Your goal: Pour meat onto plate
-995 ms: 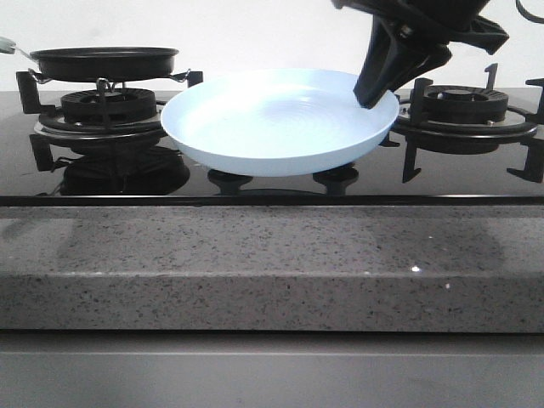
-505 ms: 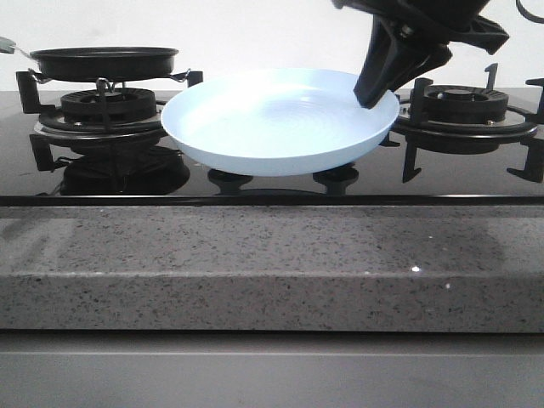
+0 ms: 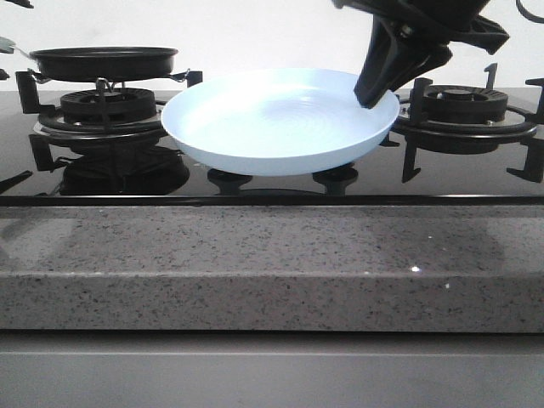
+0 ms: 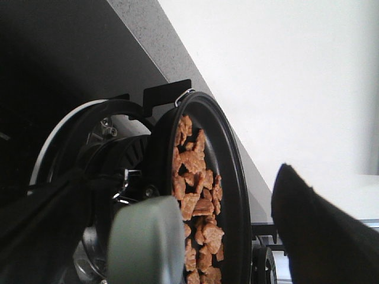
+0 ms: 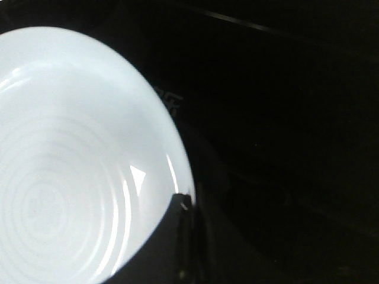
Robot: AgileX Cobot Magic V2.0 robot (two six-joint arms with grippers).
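Granite counter edge [image 3: 255,263] nearest, glass hob [image 3: 272,183] behind it. Pale-blue plate [image 3: 280,119] is held up, tilted, above mid-hob between the two burners, nothing in it. Right gripper [image 3: 371,93] comes down from upper right and is clamped on the plate's right rim; right wrist view shows the finger [image 5: 172,236] pinched over the rim edge [image 5: 177,171]. Right burner grate [image 3: 463,115] just beyond that, nothing on it.

Far left: black frying pan [image 3: 104,61] on the left burner grate [image 3: 102,106], well apart from the plate. Pan's grey-green handle [image 4: 145,239] fills the near part of the left wrist view; meat [image 4: 195,207] is heaped in the pan [image 4: 234,195], tan-brown flat pieces. Left gripper [image 4: 177,260]: dark finger [image 4: 320,231] visible beside the pan. Handle lies between the fingers, but the jaws are wide open, not closed on it.
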